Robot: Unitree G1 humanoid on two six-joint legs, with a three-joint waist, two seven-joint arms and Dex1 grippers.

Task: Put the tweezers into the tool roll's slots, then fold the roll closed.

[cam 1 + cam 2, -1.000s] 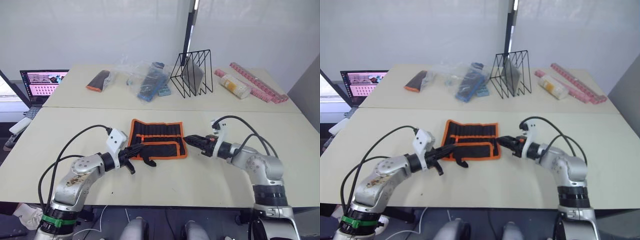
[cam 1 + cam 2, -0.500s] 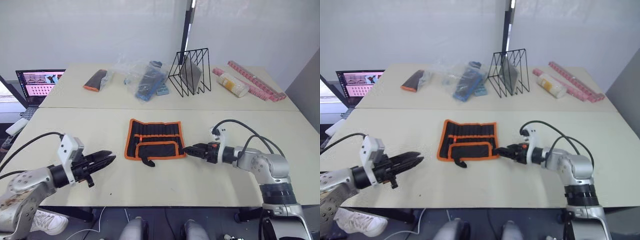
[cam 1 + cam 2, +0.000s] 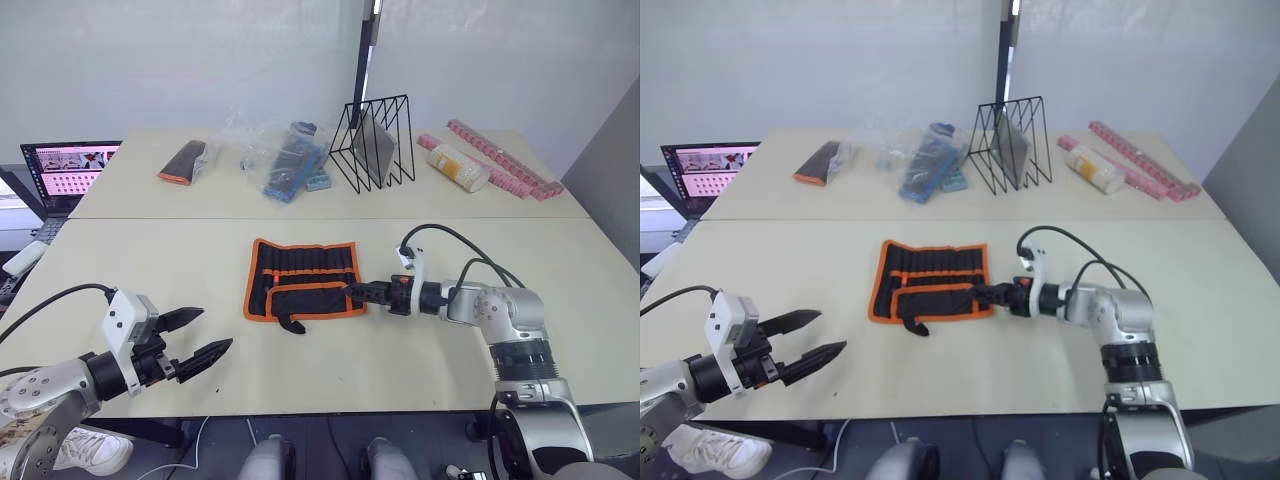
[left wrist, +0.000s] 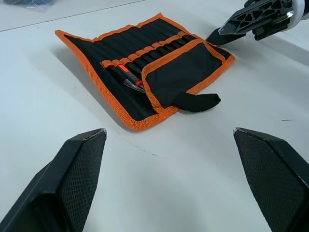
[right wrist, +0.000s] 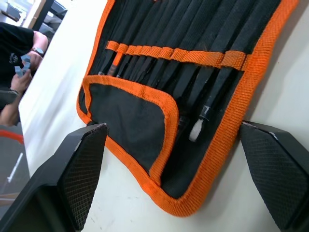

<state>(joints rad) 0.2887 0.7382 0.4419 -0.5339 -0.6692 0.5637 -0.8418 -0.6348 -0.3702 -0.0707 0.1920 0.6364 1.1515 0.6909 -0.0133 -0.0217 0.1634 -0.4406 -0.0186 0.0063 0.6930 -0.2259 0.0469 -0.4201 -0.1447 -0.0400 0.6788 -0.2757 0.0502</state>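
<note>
The tool roll [image 3: 300, 278] lies flat on the near table, black with orange trim, its lower flap folded up and its black strap [image 3: 291, 323] sticking out at the front. Slim dark tweezers [image 5: 159, 63] sit in its slots under the orange band. My right gripper [image 3: 358, 291] is open and low at the roll's right edge, and the roll's lower right corner [image 5: 193, 193] lies between its fingers. My left gripper [image 3: 212, 330] is open and empty above bare table, well off to the near left of the roll [image 4: 145, 72].
On the far table stand a black wire rack [image 3: 375, 145], a clear bag of blue items [image 3: 285, 160], a small black-and-orange pouch [image 3: 180, 160], a pale bottle [image 3: 458, 168] and pink strips [image 3: 505, 160]. A laptop [image 3: 65, 168] sits far left. A person [image 5: 14, 53] is at the near left of the table.
My left gripper has left the roll's front left corner, drawn back to the near left and opened wide. The right gripper stays at the roll's right edge with its jaws spread wider.
</note>
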